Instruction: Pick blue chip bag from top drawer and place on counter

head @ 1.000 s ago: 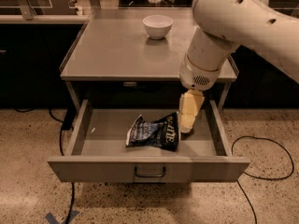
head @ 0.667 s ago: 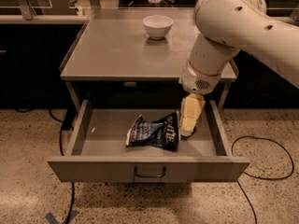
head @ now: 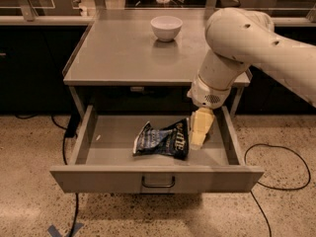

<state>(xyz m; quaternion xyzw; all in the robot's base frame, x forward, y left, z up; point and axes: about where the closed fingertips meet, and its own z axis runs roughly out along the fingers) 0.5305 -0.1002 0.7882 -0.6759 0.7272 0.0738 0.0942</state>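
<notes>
An open top drawer (head: 158, 177) holds the crumpled blue chip bag (head: 160, 141), lying flat near its middle. The end effector (head: 198, 135), on a white arm, hangs inside the drawer at the bag's right edge; whether it is spread or pinching cannot be told. A hold on only that thin edge could slip during lifting. Count: one bag, one drawer, one white bowl (head: 166, 27) on one grey bench (head: 123, 53)

Warm, dim light falls on a speckled terrazzo floor (head: 276, 211) crossed by black cables (head: 296, 159), with blue tape (head: 59, 229) at its lower edge. At the back, dark cabinets (head: 29, 68) sit under a long pale ledge (head: 39, 19); the gripper (head: 199, 135) hangs low, right of centre.
</notes>
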